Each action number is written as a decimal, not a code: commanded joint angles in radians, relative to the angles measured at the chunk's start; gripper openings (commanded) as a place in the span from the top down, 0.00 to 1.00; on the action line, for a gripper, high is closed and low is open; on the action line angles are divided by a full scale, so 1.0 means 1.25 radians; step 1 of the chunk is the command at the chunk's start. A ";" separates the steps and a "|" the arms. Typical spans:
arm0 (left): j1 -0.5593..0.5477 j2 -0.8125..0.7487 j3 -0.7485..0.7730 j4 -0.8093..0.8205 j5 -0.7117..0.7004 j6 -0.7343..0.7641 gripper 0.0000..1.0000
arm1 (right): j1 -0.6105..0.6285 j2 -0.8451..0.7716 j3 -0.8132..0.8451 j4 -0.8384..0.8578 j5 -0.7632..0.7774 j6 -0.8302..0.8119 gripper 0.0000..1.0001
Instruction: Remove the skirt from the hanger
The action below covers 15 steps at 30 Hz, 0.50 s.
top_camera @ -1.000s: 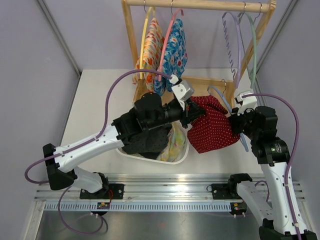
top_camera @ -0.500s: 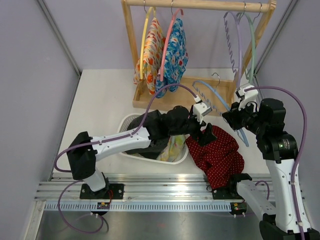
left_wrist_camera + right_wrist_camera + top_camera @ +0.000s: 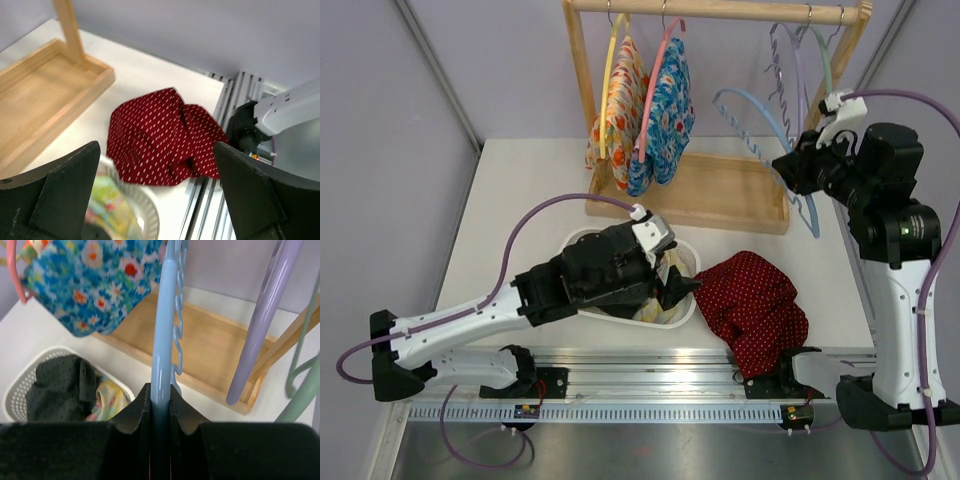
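At the near edge of the table (image 3: 520,200), just beyond the aluminium rail (image 3: 650,370) where the arms are bolted, the red polka-dot skirt (image 3: 752,305) lies in a crumpled heap, off its hanger, with its near corner spilling over the table edge onto the rail. Right beside it, to its left, sits a white laundry basket (image 3: 686,312) with a dark garment (image 3: 610,300) and a yellow-green patterned cloth (image 3: 660,300) inside. The left gripper (image 3: 678,287) hangs over the basket's right-hand rim with its jaws spread as wide as I've seen them and nothing between them; from its wrist view the skirt shows in the gap between the two black fingers (image 3: 70,185), lying well below them and untouched. Further back stands the wooden clothes rack, its tray base (image 3: 720,190) flat on the table. Above the tray's right end the right gripper (image 3: 798,170) is raised high, its jaws pinched tight on the shaft of a light blue hanger (image 3: 760,115), which slants across in front of the rack with no garment on it. At the back, from the rack's top rail (image 3: 720,8), hang an orange floral garment (image 3: 620,105) on a yellow hanger (image 3: 610,60), a blue floral garment (image 3: 670,110) on a pink hanger (image 3: 658,70), and, over to the right, a lilac hanger (image 3: 790,80) and a pale green hanger (image 3: 825,70)
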 commanded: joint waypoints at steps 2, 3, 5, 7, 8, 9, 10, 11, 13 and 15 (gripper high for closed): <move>-0.014 -0.097 -0.104 -0.097 -0.136 -0.009 0.01 | -0.002 0.091 0.150 0.087 0.067 0.106 1.00; -0.016 -0.120 -0.138 -0.097 -0.142 -0.017 0.01 | -0.002 0.111 0.175 0.092 0.077 0.115 1.00; -0.018 -0.173 -0.170 -0.097 -0.158 -0.039 0.01 | -0.002 0.169 0.251 0.095 0.107 0.126 1.00; -0.018 -0.201 -0.209 -0.099 -0.177 -0.050 0.01 | -0.002 0.203 0.318 0.100 0.124 0.132 1.00; -0.018 -0.225 -0.219 -0.101 -0.182 -0.062 0.01 | -0.002 0.237 0.340 0.101 0.128 0.136 1.00; -0.019 -0.234 -0.230 -0.105 -0.187 -0.068 0.01 | -0.001 0.252 0.359 0.105 0.134 0.137 1.00; -0.019 -0.246 -0.246 -0.109 -0.195 -0.074 0.01 | -0.001 0.283 0.396 0.106 0.144 0.142 1.00; -0.019 -0.261 -0.255 -0.110 -0.198 -0.084 0.01 | -0.001 0.299 0.413 0.108 0.150 0.143 1.00; -0.019 -0.277 -0.268 -0.115 -0.205 -0.093 0.01 | -0.001 0.339 0.457 0.105 0.160 0.147 1.00; -0.019 -0.298 -0.289 -0.114 -0.207 -0.105 0.01 | -0.001 0.365 0.479 0.104 0.165 0.150 1.00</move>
